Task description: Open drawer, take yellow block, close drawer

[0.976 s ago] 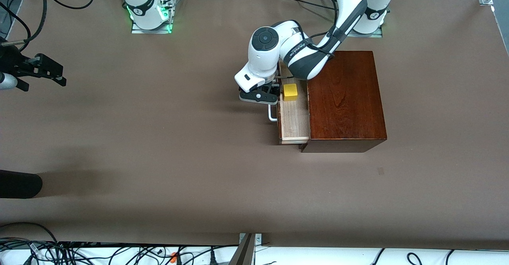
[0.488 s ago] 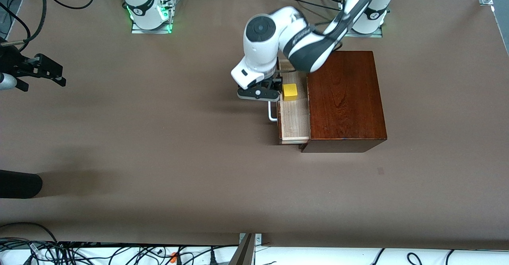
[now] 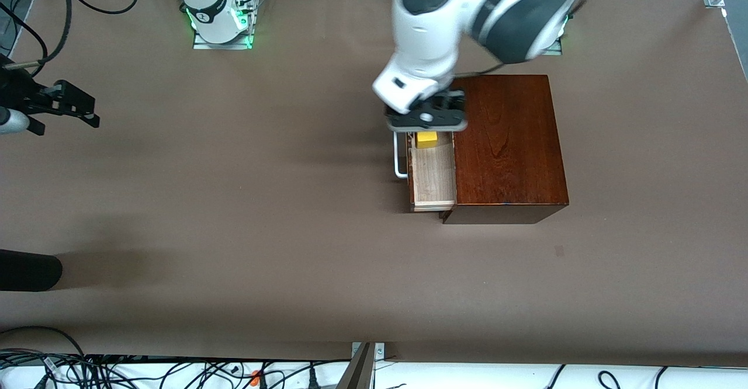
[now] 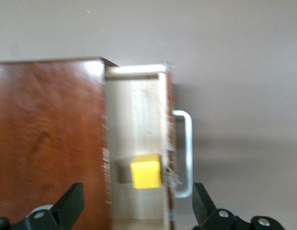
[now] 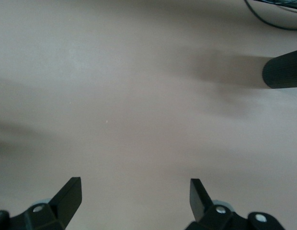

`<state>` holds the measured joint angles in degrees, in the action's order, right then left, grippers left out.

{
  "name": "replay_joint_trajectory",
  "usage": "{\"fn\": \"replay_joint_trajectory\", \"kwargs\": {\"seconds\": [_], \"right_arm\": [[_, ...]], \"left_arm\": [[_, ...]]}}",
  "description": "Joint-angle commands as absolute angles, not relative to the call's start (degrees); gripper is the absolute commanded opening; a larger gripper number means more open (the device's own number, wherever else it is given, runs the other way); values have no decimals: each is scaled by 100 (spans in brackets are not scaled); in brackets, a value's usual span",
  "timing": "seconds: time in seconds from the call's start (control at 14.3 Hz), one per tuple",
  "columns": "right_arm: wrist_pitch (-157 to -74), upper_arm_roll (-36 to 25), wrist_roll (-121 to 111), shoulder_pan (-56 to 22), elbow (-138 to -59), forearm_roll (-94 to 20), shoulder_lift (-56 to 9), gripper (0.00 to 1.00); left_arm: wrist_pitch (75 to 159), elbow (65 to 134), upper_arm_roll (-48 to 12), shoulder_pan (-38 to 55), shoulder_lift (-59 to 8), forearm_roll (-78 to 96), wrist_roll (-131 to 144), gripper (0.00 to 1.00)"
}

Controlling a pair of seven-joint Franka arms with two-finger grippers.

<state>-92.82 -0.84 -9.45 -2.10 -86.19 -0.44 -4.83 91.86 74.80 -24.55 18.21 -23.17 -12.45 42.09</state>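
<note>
Left pincer (image 3: 428, 121) hovers over yellow block (image 3: 426, 139) in drawer (image 3: 433, 174).

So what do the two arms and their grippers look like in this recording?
Both are glossy white arms with dark grey joint sections. The left arm has a round dark cap on its joint, and a black cable runs along it. Its left gripper is black with grey trim. The right gripper is black too, with wedge-shaped fingers. A green light glows at the right arm's base.

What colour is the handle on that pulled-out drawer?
Silver: the handle on the drawer shows best in the front view.
</note>
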Motion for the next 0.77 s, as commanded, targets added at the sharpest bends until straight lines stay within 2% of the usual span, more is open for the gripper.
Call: {"fn": "replay_joint_trajectory", "kwargs": {"seconds": [0.0, 0.35, 0.56, 0.63, 0.7], "right_arm": [[-9168, -44, -1002, -570, -8534, -61, -790, 100], [-9096, -9, -1527, -1536, -8543, -412, -1019, 100], [-9499, 35, -1836, -2370, -8499, -483, -1186, 100], [-9753, 70, -2002, -2643, -8499, -475, -1256, 100], [-9999, 114, -2117, -2907, -8490, -457, -1335, 100]], "left_arm": [[8834, 7488, -2487, 1075, -2013, -1134, 3194, 100], [8456, 7567, -2478, -287, -1723, -731, 1462, 100], [8420, 7759, -2348, -791, -1504, -369, 828, 100], [8429, 7839, -2051, -730, -1381, -343, 626, 100], [8455, 7927, -1465, -364, -1232, -291, 372, 100]]}}
